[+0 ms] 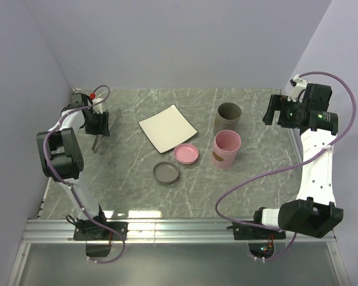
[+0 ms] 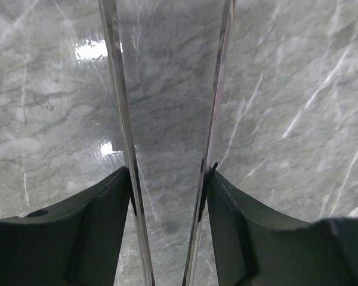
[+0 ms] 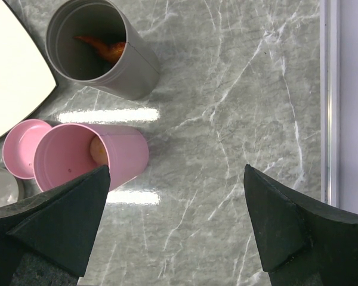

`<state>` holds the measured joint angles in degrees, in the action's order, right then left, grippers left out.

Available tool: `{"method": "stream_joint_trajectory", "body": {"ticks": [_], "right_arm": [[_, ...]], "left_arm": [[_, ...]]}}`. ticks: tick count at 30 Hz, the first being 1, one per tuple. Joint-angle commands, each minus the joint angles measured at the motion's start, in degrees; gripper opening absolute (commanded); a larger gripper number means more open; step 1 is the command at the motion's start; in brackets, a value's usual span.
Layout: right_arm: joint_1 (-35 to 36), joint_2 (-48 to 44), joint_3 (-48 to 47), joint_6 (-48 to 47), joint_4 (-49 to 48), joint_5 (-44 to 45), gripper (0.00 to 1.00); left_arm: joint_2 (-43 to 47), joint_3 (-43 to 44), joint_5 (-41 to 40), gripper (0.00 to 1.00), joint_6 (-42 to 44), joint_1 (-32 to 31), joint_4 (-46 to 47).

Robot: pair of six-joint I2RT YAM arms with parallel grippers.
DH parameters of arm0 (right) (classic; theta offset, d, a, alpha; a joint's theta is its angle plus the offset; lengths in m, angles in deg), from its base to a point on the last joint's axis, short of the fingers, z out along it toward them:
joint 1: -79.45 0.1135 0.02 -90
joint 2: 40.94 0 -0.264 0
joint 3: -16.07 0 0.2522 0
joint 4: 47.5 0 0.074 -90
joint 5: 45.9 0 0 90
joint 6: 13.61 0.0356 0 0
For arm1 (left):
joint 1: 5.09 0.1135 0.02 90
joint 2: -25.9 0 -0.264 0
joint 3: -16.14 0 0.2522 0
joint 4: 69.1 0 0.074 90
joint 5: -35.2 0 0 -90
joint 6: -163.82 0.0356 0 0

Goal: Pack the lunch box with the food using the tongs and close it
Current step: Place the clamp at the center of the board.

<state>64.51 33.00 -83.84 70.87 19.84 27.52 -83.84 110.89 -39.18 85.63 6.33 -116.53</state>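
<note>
My left gripper (image 1: pixel 99 123) stands at the far left of the table, part open around the silvery tongs (image 1: pixel 98 142), whose tips point down at the marble. In the left wrist view the tongs' two arms (image 2: pixel 123 107) run up between my fingers (image 2: pixel 104 208) and touch them on both sides. The lunch box is two open round containers: a grey one (image 1: pixel 229 117) holding an orange-brown piece of food (image 3: pixel 105 49), and a pink one (image 1: pixel 227 149) holding a pale ball (image 3: pixel 98 151). My right gripper (image 1: pixel 275 111) hangs open and empty above the table right of them.
A white square plate (image 1: pixel 167 127) lies bare at mid-table. A pink lid (image 1: pixel 186 154) and a grey lid (image 1: pixel 166 173) lie in front of it. Walls close in on the left, back and right. A metal rail (image 1: pixel 179 227) runs along the near edge.
</note>
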Motion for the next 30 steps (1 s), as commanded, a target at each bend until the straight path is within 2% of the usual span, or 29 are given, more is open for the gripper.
{"method": "stream_joint_trajectory", "body": {"ticks": [1,12,18,27,28,29,30], "right_arm": [[-0.5,-1.9,-0.3,-0.5,-1.0,0.0,1.0],[-0.4,-1.9,-0.3,-0.5,-0.9,-0.5,1.0],[-0.4,-2.1,-0.5,-0.7,-0.8,-0.6,1.0],[-0.4,-2.7,0.0,-1.1,-0.7,-0.6,1.0],[-0.4,-2.7,0.0,-1.1,-0.7,-0.6,1.0],[-0.4,-2.7,0.0,-1.1,-0.7,-0.5,1.0],[-0.4,-2.9,0.0,-1.1,-0.7,-0.3,1.0]], "left_arm": [[0.0,0.8,-1.1,0.58,2.2,-0.3,-0.8],[-1.1,0.0,-1.5,0.65,3.9,-1.0,-3.8],[-1.4,-1.4,-1.6,0.73,3.7,-1.6,-4.4],[-1.0,-1.5,-0.6,0.77,3.7,-1.8,-5.3],[-0.8,-1.2,-0.4,0.84,3.9,-1.8,-5.8],[-0.8,-0.5,-0.2,0.99,4.2,-1.8,-6.2],[-0.7,0.0,0.2,0.99,4.3,-1.8,-6.8]]}}
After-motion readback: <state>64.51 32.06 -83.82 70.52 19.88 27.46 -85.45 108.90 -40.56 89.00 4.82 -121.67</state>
